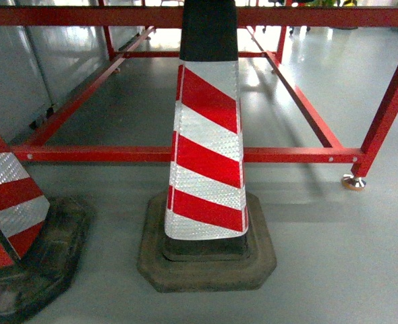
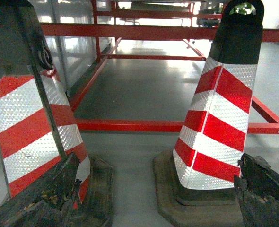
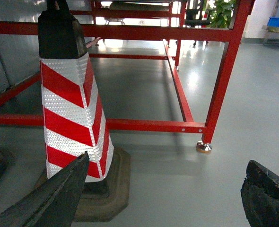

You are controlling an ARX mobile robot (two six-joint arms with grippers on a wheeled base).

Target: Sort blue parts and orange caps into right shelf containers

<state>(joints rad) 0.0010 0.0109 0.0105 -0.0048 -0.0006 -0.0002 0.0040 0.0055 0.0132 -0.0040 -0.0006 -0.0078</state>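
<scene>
Red-and-white striped cones fill every view, and none of the task's things shows: no blue parts, no orange caps, no shelf containers near the arms. The nearest cone [image 1: 209, 155] stands upright on its dark base straight ahead of the robot, with a second cone [image 1: 7, 202] at lower left and a red frame [image 1: 293, 154] low on the grey floor [image 1: 340, 263] behind them. A small blue shape [image 3: 277, 22] far off at upper right of the right wrist view may be crates, but it is too small to tell. Which way the containers lie from the jaws, and which arm is nearer, therefore cannot be judged. The left gripper [image 2: 153, 203] and the right gripper [image 3: 163, 203] both show fingers spread wide, holding and touching nothing.
</scene>
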